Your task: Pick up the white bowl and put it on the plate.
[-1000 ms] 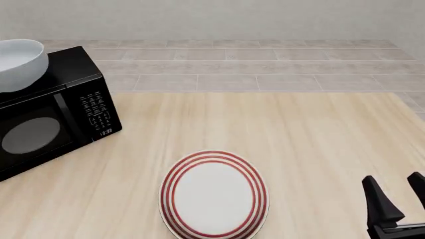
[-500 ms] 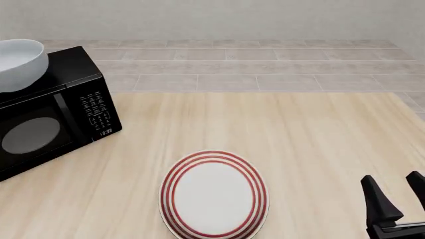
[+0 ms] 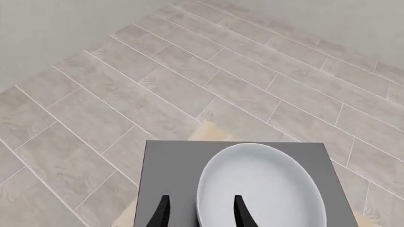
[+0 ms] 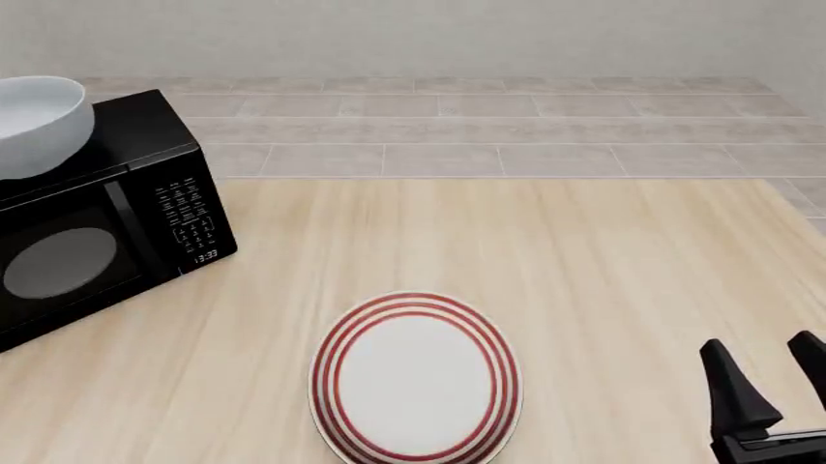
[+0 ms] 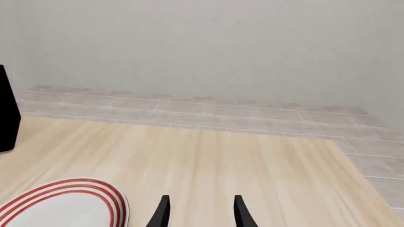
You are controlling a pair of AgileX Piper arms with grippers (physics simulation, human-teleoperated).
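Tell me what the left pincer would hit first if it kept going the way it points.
Probably the white bowl on the microwave: the left pincer straddles its near rim. Depth is unclear.

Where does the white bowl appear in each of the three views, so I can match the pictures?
Front view: the white bowl sits on top of the black microwave, at the far left edge, partly cut off.
Left wrist view: it fills the lower middle, just beyond the left claw.
Right wrist view: not in it.
Shared landmark: the microwave, seen in all three.
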